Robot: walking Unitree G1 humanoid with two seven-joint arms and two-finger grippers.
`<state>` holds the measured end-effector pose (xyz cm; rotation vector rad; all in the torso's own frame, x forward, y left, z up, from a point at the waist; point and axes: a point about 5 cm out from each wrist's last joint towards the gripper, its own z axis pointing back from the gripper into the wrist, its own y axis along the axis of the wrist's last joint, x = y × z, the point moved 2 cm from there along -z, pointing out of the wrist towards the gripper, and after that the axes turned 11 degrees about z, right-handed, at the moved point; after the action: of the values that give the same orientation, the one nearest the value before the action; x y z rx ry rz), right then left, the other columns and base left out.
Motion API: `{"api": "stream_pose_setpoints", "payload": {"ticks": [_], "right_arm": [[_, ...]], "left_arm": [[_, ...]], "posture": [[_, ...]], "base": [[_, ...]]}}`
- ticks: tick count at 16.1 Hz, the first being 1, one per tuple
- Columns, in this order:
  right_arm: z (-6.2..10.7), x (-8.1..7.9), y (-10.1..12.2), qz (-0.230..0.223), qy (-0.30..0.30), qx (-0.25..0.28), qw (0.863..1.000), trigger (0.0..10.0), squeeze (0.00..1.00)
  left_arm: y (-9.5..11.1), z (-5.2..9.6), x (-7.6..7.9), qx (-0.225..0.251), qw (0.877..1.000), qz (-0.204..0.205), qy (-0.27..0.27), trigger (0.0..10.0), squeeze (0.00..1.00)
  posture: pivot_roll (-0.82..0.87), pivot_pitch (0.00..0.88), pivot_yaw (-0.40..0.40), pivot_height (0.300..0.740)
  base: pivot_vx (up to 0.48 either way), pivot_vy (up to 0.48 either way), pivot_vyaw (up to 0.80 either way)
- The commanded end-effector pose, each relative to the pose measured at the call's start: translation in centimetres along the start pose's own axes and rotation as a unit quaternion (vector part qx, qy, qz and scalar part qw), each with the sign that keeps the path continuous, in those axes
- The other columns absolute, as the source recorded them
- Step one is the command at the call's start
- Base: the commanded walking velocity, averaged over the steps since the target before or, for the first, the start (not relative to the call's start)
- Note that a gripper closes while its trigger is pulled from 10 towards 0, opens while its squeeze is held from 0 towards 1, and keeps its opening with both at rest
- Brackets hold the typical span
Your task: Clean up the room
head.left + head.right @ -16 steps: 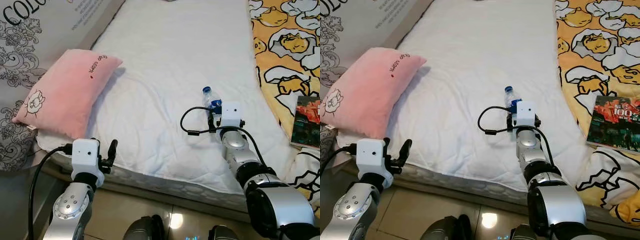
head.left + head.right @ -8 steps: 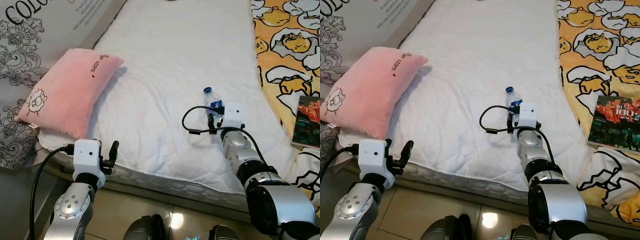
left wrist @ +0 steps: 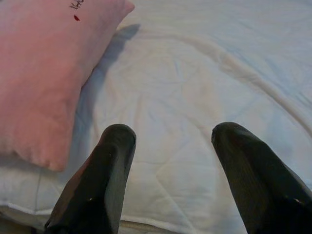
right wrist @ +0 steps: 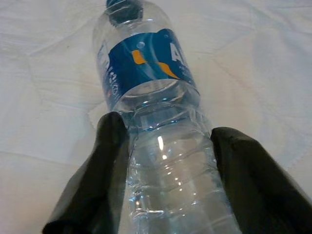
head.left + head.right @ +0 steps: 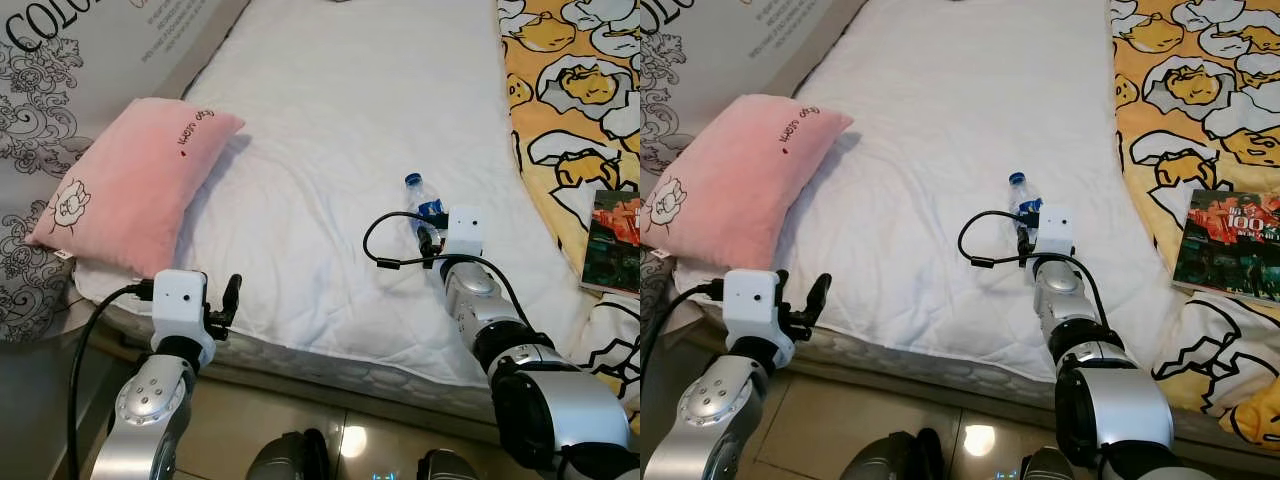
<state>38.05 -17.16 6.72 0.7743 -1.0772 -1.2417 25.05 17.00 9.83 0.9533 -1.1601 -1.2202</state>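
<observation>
Clear plastic water bottle (image 4: 161, 126), blue label and cap: laid flat on the white mattress (image 5: 330, 120), gripped between two black fingers (image 4: 105, 165).

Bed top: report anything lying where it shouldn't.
A clear plastic water bottle lies on its side on the white mattress, the right end effector closed around its body. A book sits on the yellow patterned blanket. The pink pillow lies on the mattress corner.

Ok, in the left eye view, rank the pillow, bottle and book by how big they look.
1. Pillow, by far the largest.
2. Book, though the picture's right edge cuts it off, so its full size is unsure.
3. Bottle, smallest; the right claw and its wrist cover its lower part.
</observation>
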Motion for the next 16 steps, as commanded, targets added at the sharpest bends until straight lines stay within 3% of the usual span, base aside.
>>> {"api": "stream_pose_setpoints", "payload": {"ticks": [1, 5, 9, 12, 14, 15, 16], "right_arm": [[0.4, -0.9, -1.7, -0.003, 0.013, -0.028, 1.000, 0.0, 0.00], [0.4, -1.1, 1.0, 0.012, 0.007, 0.065, 0.998, 0.0, 0.00], [2.2, 0.6, 3.4, 0.040, -0.029, 0.203, 0.978, 0.0, 0.00], [5.0, 1.6, 2.8, 0.036, -0.048, 0.253, 0.966, 0.0, 0.00], [6.4, 0.9, 1.7, 0.049, -0.029, 0.258, 0.964, 0.0, 0.00], [7.2, 0.2, 0.5, 0.058, -0.011, 0.252, 0.966, 10.0, 0.00], [7.4, -0.5, -0.6, 0.051, 0.005, 0.232, 0.971, 10.0, 0.00]], "left_arm": [[-0.3, -0.1, -0.5, -0.005, 1.000, -0.005, 0.009, 10.0, 0.00], [0.3, -2.4, -0.3, 0.013, 1.000, -0.003, 0.006, 10.0, 0.00], [-0.7, -3.4, 0.6, 0.014, 1.000, -0.012, -0.009, 10.0, 0.00], [-0.9, -4.7, 0.8, 0.026, 1.000, -0.010, -0.006, 10.0, 0.00], [-0.6, -5.0, 0.9, 0.040, 0.999, -0.015, -0.010, 10.0, 0.00], [-0.4, -5.0, 0.7, 0.046, 0.999, -0.008, -0.008, 10.0, 0.00], [-0.4, -5.1, 0.5, 0.046, 0.999, -0.010, -0.003, 10.0, 0.00]], "posture": [[0.04, 0.155, 0.184, 0.740], [-0.01, 0.077, 0.170, 0.740], [-0.09, 0.000, 0.162, 0.740], [-0.13, 0.000, 0.143, 0.740], [-0.13, 0.000, 0.134, 0.740], [-0.13, 0.000, 0.131, 0.740], [-0.13, 0.000, 0.132, 0.740]], "base": [[0.000, 0.000, 0.00], [0.000, 0.000, 0.00], [0.000, 0.000, 0.00], [0.000, 0.000, 0.00], [0.000, 0.000, 0.00], [0.000, 0.000, 0.00], [0.000, 0.000, 0.00]]}}
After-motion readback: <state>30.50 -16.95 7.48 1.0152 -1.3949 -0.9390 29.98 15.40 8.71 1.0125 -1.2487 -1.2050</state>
